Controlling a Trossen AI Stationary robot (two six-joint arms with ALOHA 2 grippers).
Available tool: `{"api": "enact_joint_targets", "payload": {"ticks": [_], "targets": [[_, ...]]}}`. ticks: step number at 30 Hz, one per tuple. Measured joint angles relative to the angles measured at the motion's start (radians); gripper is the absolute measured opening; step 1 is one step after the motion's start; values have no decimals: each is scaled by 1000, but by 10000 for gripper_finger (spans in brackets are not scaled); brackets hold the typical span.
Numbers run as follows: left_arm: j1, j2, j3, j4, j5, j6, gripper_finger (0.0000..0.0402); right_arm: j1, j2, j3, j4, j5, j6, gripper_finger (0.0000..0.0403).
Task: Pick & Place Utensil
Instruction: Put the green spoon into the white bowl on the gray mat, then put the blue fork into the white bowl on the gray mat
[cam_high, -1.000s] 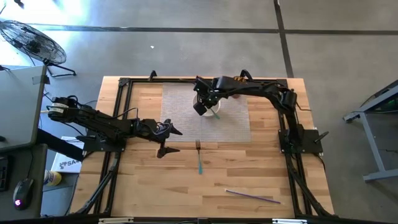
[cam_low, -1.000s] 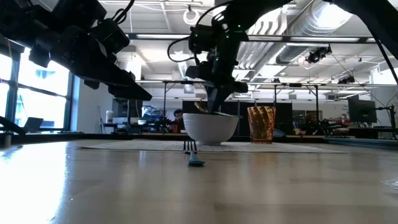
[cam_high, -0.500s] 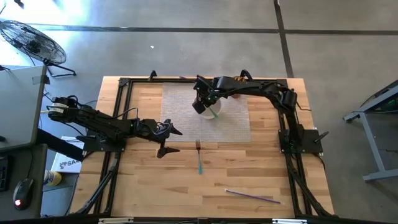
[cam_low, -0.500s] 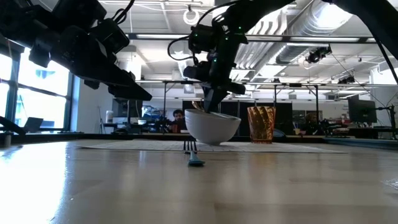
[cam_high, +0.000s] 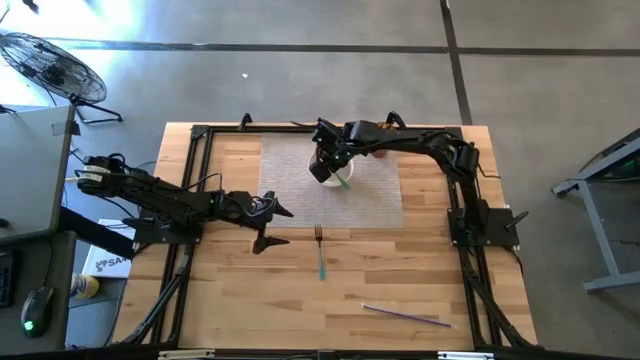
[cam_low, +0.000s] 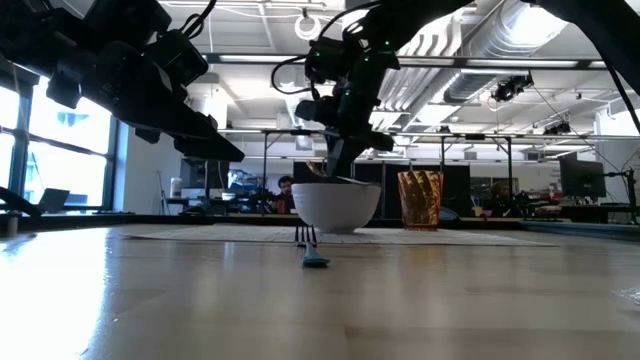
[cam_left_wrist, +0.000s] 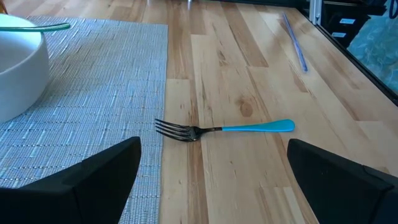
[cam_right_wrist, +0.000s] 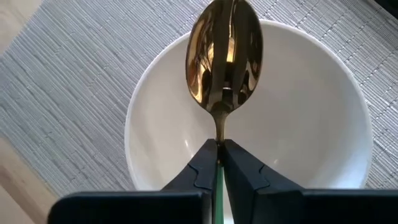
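From above, the right gripper (cam_high: 327, 168) hangs over the bowl (cam_high: 345, 176), which sits on the mat (cam_high: 375, 200); a green handle pokes out over the bowl's rim. The left gripper (cam_high: 272, 226) waits beside the mat's near corner, well apart from the bowl, fingers spread with nothing in them. A fork (cam_high: 320, 252) lies on bare wood just off the mat on the side away from the bowl, and a purple straw (cam_high: 405, 316) lies farther still.

At table height, the bowl (cam_low: 338, 208) stands flat with the right gripper (cam_low: 335, 165) reaching down to its rim, the fork (cam_low: 312, 250) in front of it.

From the left wrist, the fork (cam_left_wrist: 224, 130) lies flat between the open fingers, tines toward the mat (cam_left_wrist: 93, 112).

From the right wrist, the fingers (cam_right_wrist: 202, 165) are clenched on the neck of a gold spoon (cam_right_wrist: 224, 53), held over the bowl (cam_right_wrist: 311, 124). It looks light, stiff and slick, so the thin neck could twist in the pinch; I'd say a grip nearer the handle's middle would hold it steadier.
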Motion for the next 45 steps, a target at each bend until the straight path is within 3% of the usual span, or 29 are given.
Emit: {"api": "enact_joint_targets", "payload": {"ticks": [11, 27, 33, 38, 45], "targets": [[0, 0, 0, 0, 0, 0, 399, 0, 0, 0, 9, 100, 2, 31], [0, 0, 0, 0, 0, 0, 399, 20, -19, 0, 36, 123, -7, 33], [0, 0, 0, 0, 0, 0, 399, 142, -42, 2, 9, 156, 24, 17], [0, 0, 0, 0, 0, 0, 399, 311, -32, 2, 10, 196, 92, 6], [0, 0, 0, -3, 0, 0, 399, 526, -1, 2, 56, 326, 122, 18]]}}
